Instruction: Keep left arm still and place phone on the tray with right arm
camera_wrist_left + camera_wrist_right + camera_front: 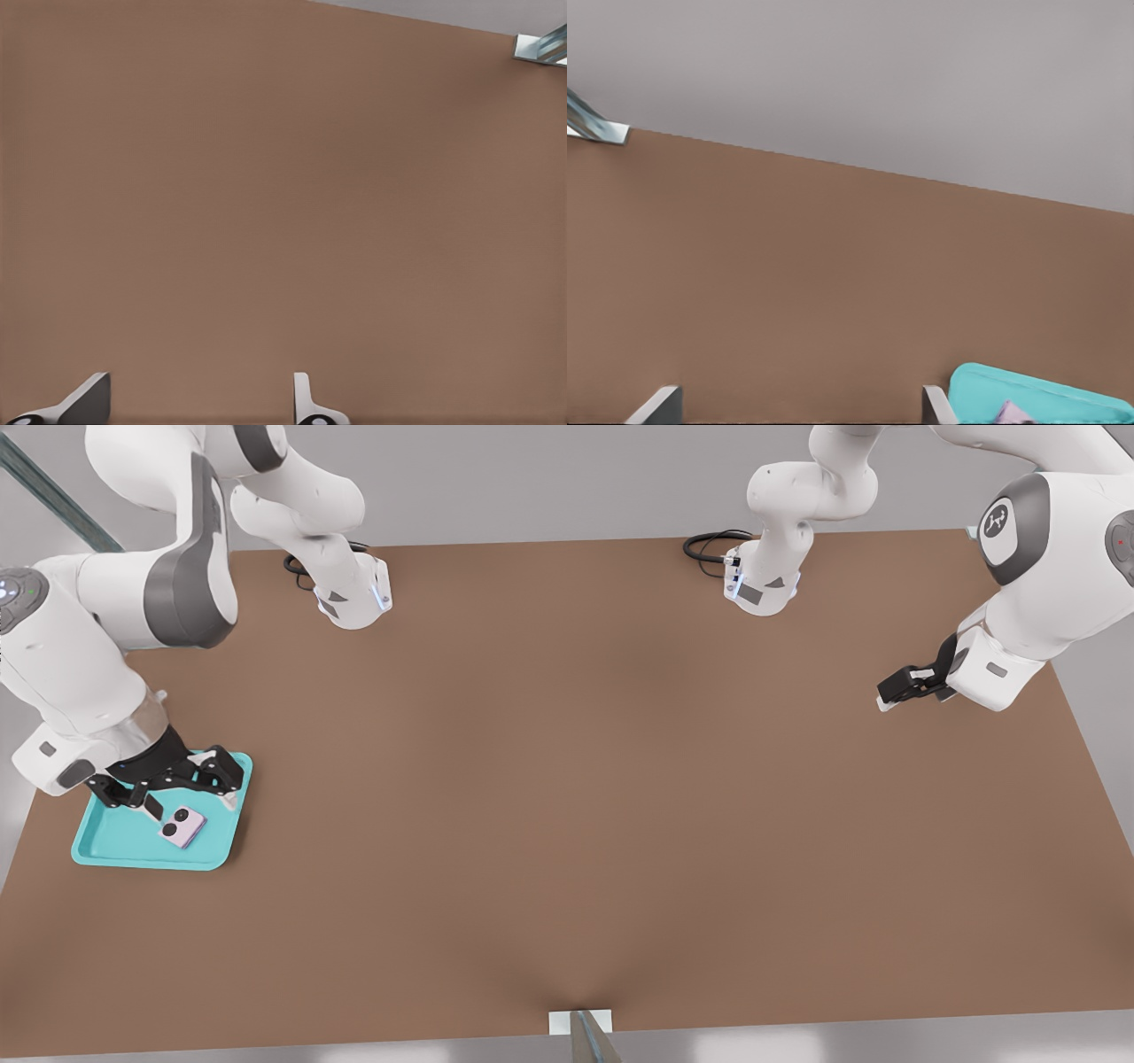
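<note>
The right arm is reaching down at the front view's left side of the brown table, over the tray. The tray is lying flat near the table's left edge, toward the near side, a turquoise square with rounded corners and a low rim.

The phone is lying inside the tray, flat on its floor, with its two black lenses facing up. It is sitting toward the tray's right half, slightly turned against the tray's edges, and is touching no rim that can be seen.

The gripper is hanging just above the far part of the tray, its black linkage fingers spread wide apart. The fingers are released: nothing is between them, and the phone is lying just below and clear of them, with one fingertip close to the phone's left corner. Whether that tip is touching the phone cannot be told.

In the right wrist view, two pale fingertips are showing well apart at the frame's edge, with bare table between them. A corner of the tray is showing beside one tip, and a lilac sliver of the phone is peeking in it.

Black cables are lying coiled at the far edge by the arm bases.
</note>
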